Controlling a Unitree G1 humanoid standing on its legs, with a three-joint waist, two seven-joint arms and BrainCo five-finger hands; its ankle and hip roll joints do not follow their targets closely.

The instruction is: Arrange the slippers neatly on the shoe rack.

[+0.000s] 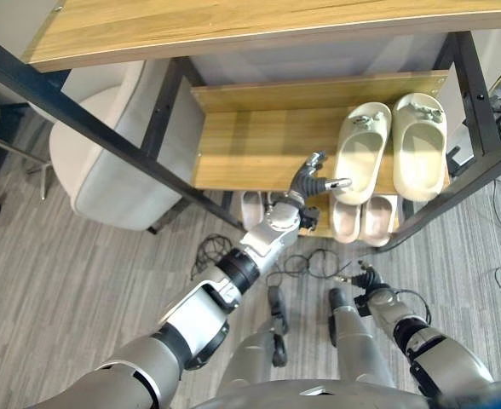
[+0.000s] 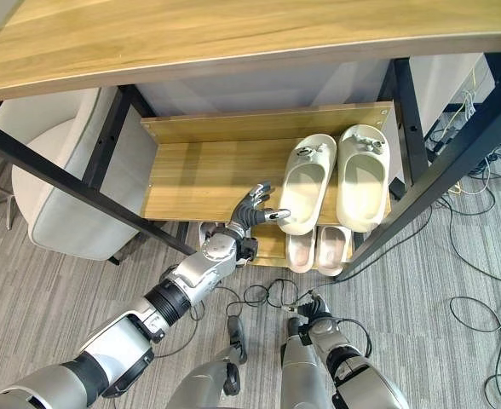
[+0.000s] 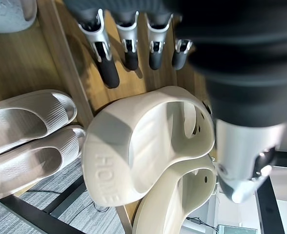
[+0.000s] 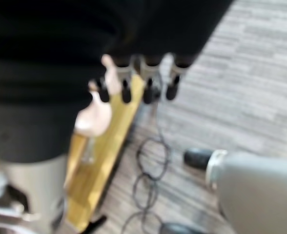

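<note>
Cream slippers point(image 1: 388, 146) lying as a pair on the upper shelf point(image 1: 250, 149) of the shoe rack, toes toward the back, sides touching. Left hand point(image 1: 312, 177) reaching over that shelf, fingers point(image 3: 106, 48) straight and released, thumb just beside the near slipper's heel. 4 slippers point(image 1: 361, 217) sitting on the lower shelf. Right hand point(image 1: 366, 279) hanging low over the floor, fingers relaxed, grasping nothing.

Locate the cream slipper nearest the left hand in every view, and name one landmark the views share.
Left eye view: cream slipper on the upper shelf, right of centre, beside the left hand.
Right eye view: same slipper, left one of the cream pair.
Left wrist view: its heel past the fingers.
Right wrist view: I cannot make it out.
Shared landmark: pink slippers on the lower shelf.
</note>
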